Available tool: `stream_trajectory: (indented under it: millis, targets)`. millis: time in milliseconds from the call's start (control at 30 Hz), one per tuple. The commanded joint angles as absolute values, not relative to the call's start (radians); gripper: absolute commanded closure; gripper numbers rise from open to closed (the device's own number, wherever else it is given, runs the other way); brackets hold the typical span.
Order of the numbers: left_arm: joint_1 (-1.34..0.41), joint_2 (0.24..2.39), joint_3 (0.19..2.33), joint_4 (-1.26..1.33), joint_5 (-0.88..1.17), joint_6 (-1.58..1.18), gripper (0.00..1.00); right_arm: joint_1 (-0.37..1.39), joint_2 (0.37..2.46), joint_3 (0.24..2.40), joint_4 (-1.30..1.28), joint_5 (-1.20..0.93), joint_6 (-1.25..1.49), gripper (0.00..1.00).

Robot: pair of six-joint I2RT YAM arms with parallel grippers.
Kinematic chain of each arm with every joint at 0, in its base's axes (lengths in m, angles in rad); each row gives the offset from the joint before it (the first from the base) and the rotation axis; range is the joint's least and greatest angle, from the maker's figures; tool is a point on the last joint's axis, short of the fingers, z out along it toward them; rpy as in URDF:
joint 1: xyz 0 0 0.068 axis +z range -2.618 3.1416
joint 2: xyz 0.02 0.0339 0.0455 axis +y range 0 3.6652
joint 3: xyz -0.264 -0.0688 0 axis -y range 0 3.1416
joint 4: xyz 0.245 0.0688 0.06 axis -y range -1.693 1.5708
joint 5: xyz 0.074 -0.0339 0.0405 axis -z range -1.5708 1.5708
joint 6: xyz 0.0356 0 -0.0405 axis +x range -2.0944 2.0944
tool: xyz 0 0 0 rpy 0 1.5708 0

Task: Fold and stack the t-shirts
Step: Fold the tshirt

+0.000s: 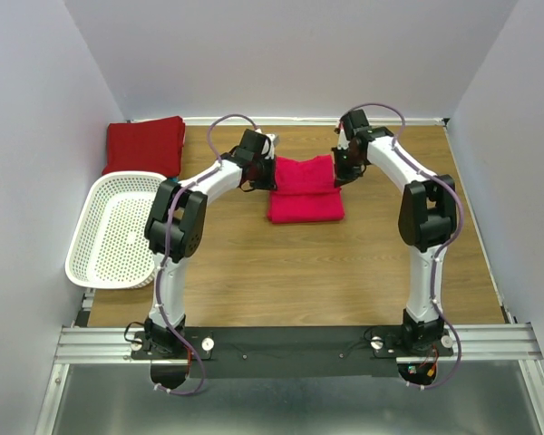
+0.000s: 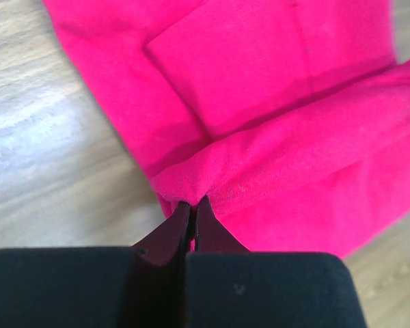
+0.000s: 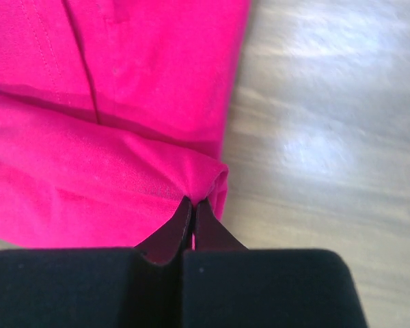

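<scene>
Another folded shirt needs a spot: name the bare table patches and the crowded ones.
Bare: table between pink shirt and arm bases, and right of the right arm. Crowded: far left, with dark red shirt and basket; left hand and right hand pinch the pink shirt.

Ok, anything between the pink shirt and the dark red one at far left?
Nothing loose lies on the table between the pink shirt and the dark red shirt. Only the left arm crosses that stretch, and its left gripper pinches the pink shirt. The basket sits nearer, beside the line.
</scene>
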State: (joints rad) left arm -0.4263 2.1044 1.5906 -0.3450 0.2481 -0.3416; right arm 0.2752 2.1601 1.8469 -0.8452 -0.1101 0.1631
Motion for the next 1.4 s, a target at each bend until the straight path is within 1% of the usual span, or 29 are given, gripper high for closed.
stream_trajectory:
  millis: [0,167,300,333,367,500,533,567,667,700,767,867,1033,1133,1333,1367]
  targets:
    - [-0.402,2.143,1.549,-0.292,0.232,-0.353,1.0,0.258,2.198,1.815,-0.747,-0.162,0.095,0.99]
    - [-0.402,2.155,1.49,-0.299,0.219,-0.371,1.0,0.258,2.229,1.755,-0.733,-0.241,0.098,0.99]
    - [-0.403,2.138,1.413,-0.322,0.242,-0.396,1.0,0.258,2.211,1.631,-0.755,-0.314,0.129,1.0]
    - [-0.405,2.123,1.358,-0.324,0.248,-0.406,1.0,0.259,2.185,1.597,-0.759,-0.322,0.138,0.99]
    - [-0.408,2.108,1.358,-0.324,0.256,-0.411,1.0,0.259,2.184,1.565,-0.765,-0.331,0.146,0.99]
    - [-0.471,1.948,1.132,-0.336,0.282,-0.408,1.0,0.281,2.053,1.387,-0.808,-0.36,0.186,0.99]
    - [-0.491,1.916,1.091,-0.342,0.284,-0.407,1.0,0.305,1.981,1.327,-0.831,-0.368,0.187,0.99]
    - [-0.538,1.846,1.007,-0.347,0.29,-0.414,1.0,0.319,1.947,1.297,-0.847,-0.367,0.195,0.99]
    - [-0.609,1.725,0.892,-0.354,0.284,-0.451,1.0,0.376,1.81,1.229,-0.897,-0.367,0.209,0.99]
    - [-0.635,1.638,0.831,-0.353,0.275,-0.468,1.0,0.382,1.777,1.206,-0.905,-0.368,0.216,0.99]
    - [-0.638,1.515,0.769,-0.344,0.261,-0.523,1.0,0.383,1.712,1.204,-0.92,-0.356,0.225,0.99]
    - [-0.634,1.413,0.759,-0.35,0.212,-0.563,1.0,0.383,1.698,1.268,-0.936,-0.327,0.219,0.99]
    - [-0.606,1.394,0.77,-0.342,0.186,-0.58,1.0,0.383,1.776,1.394,-0.942,-0.327,0.187,0.99]
    - [-0.6,1.391,0.755,-0.338,0.186,-0.595,1.0,0.383,1.842,1.436,-0.939,-0.333,0.161,0.94]
    - [-0.529,1.385,0.701,-0.315,0.181,-0.611,1.0,0.383,1.942,1.506,-0.919,-0.341,0.129,0.92]
    - [-0.522,1.385,0.696,-0.31,0.176,-0.614,1.0,0.383,1.95,1.525,-0.916,-0.347,0.127,0.89]
